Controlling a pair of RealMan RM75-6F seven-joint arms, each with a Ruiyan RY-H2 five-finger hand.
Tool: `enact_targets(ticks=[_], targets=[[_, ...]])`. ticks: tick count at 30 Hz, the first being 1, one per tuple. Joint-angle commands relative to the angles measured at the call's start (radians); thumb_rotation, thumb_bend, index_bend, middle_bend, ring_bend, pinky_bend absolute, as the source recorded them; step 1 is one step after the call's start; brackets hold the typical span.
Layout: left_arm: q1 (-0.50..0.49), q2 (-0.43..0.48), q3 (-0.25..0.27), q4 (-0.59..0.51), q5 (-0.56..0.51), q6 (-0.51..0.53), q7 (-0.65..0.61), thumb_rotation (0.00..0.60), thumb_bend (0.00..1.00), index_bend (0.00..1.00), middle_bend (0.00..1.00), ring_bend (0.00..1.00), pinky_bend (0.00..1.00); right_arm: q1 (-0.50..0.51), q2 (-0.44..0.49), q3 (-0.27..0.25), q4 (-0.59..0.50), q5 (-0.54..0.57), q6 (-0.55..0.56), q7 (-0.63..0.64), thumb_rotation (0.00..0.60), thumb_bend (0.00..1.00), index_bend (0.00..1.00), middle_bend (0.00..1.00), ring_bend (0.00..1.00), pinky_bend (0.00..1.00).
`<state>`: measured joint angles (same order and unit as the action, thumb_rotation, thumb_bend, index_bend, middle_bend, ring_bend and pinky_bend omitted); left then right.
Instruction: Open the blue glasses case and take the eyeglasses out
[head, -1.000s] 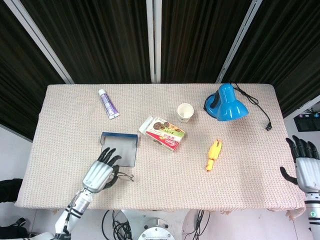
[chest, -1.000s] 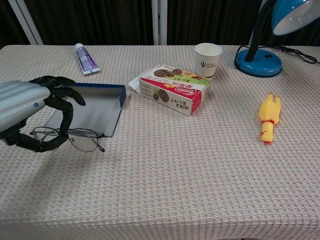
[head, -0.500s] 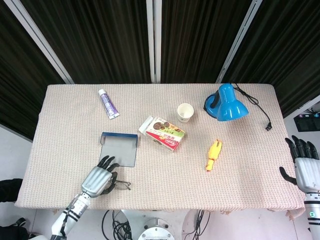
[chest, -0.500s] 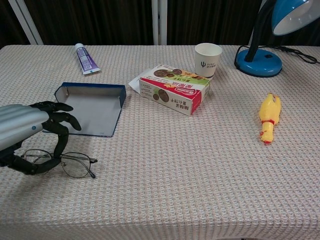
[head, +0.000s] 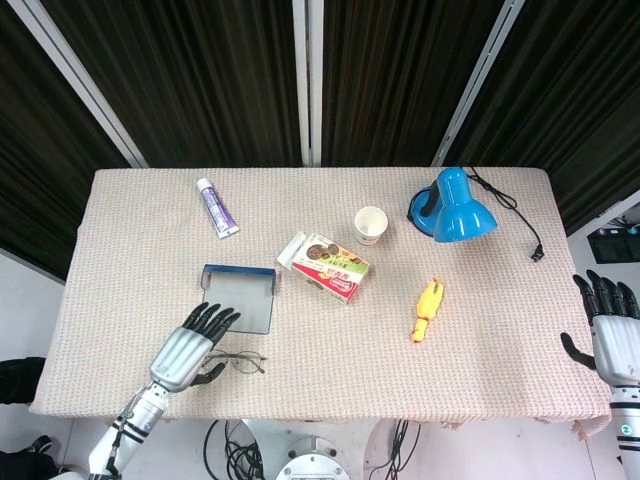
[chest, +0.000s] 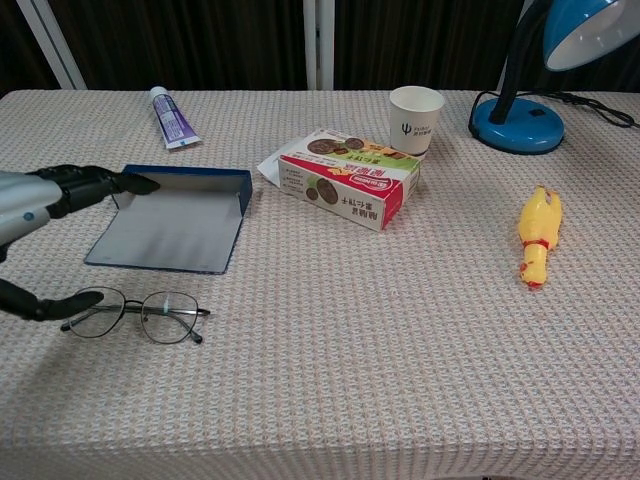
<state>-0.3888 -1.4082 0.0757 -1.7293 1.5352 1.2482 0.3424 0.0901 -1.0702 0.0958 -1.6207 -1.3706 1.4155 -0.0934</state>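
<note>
The blue glasses case (head: 240, 296) (chest: 175, 225) lies open and flat on the table, its grey lining up and nothing inside. The thin-framed eyeglasses (head: 238, 361) (chest: 140, 313) rest on the cloth just in front of the case. My left hand (head: 187, 348) (chest: 45, 205) hovers to their left with fingers spread, holding nothing; the thumb tip sits close to the left lens. My right hand (head: 612, 325) stays off the table's right edge, fingers apart and empty.
A snack box (head: 325, 265) (chest: 345, 176), paper cup (head: 371, 224) (chest: 415, 118), blue desk lamp (head: 452, 206) (chest: 560, 60) with its cord, yellow rubber chicken (head: 428, 310) (chest: 535, 238) and toothpaste tube (head: 217, 207) (chest: 171, 116) lie on the woven tablecloth.
My left hand set the eyeglasses down in front of the case, let go of them and opened its fingers, drawing back to the left. The right hand has barely moved.
</note>
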Motion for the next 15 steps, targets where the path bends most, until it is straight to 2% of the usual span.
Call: enact_targets(ticks=[1,3,6,8,12,15], targets=[[0.033,0.069,-0.029,0.008,0.063,0.12,-0.047,0.6,0.3,0.0,0.03,0.0,0.02,-0.008,0.006,0.003,-0.006,-0.006,0.018,0.005,0.6,0.25,0.0,0.0,0.0,0.0],[0.056,0.124,-0.036,0.027,0.063,0.164,-0.072,0.6,0.28,0.0,0.01,0.0,0.02,-0.013,0.006,0.0,-0.006,-0.017,0.031,0.006,0.6,0.24,0.0,0.0,0.0,0.0],[0.094,0.213,-0.04,0.023,-0.004,0.181,-0.081,0.6,0.15,0.0,0.0,0.0,0.02,-0.02,-0.005,-0.008,0.002,-0.034,0.043,0.006,0.6,0.24,0.0,0.0,0.0,0.0],[0.117,0.252,-0.045,0.025,-0.04,0.196,-0.081,0.6,0.1,0.0,0.0,0.0,0.02,-0.023,-0.013,-0.013,0.007,-0.039,0.047,0.011,0.6,0.24,0.0,0.0,0.0,0.0],[0.173,0.29,-0.052,0.101,-0.06,0.261,-0.129,0.6,0.09,0.0,0.0,0.0,0.01,-0.025,-0.029,-0.016,0.015,-0.04,0.047,0.004,0.6,0.24,0.0,0.0,0.0,0.0],[0.192,0.298,-0.046,0.141,-0.053,0.266,-0.188,0.6,0.09,0.0,0.0,0.0,0.01,-0.021,-0.032,-0.016,0.011,-0.04,0.043,-0.008,0.6,0.24,0.0,0.0,0.0,0.0]])
